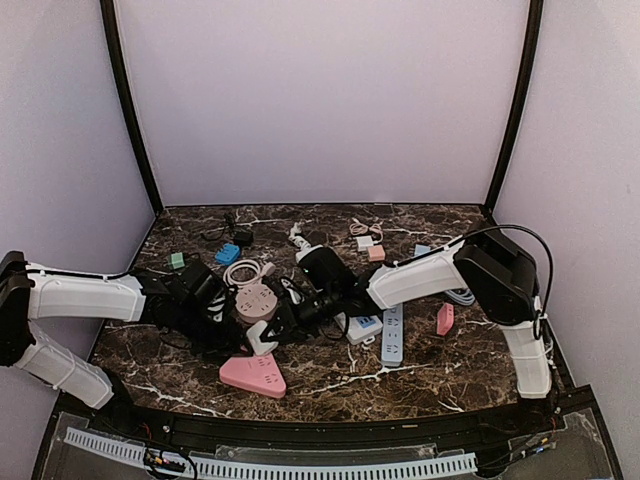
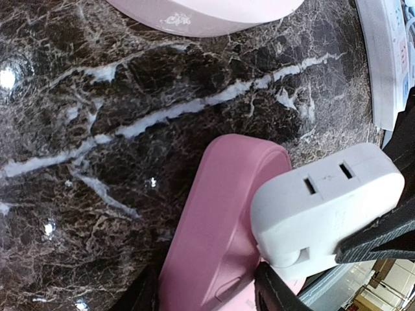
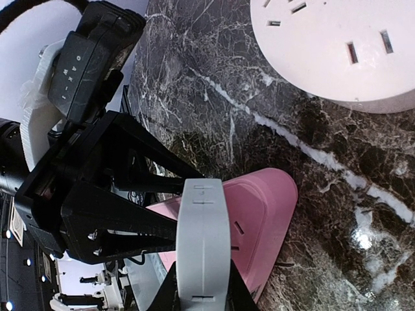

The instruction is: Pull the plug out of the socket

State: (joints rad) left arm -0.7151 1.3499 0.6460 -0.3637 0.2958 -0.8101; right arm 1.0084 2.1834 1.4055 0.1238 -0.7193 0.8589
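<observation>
A pink socket [image 2: 220, 227] sits between my left gripper's [image 2: 209, 293] dark fingers, which are shut on its sides. A white plug adapter [image 2: 324, 207] sits against the socket's face, and no prongs show. My right gripper [image 3: 203, 295] is shut on this white plug [image 3: 203, 246], with the pink socket [image 3: 262, 207] just behind it. In the top view the two grippers meet left of the table's middle. The left gripper [image 1: 240, 325] and the right gripper [image 1: 292, 315] flank the white plug [image 1: 264, 340]. The held socket is mostly in view there.
The held pink triangular socket [image 1: 252, 375] lies in front of the grippers and a round pinkish socket [image 1: 257, 300] behind them. A white strip [image 1: 365, 328], a blue strip [image 1: 392, 335] and a small red block [image 1: 445, 319] lie to the right. Small adapters and cables lie at the back.
</observation>
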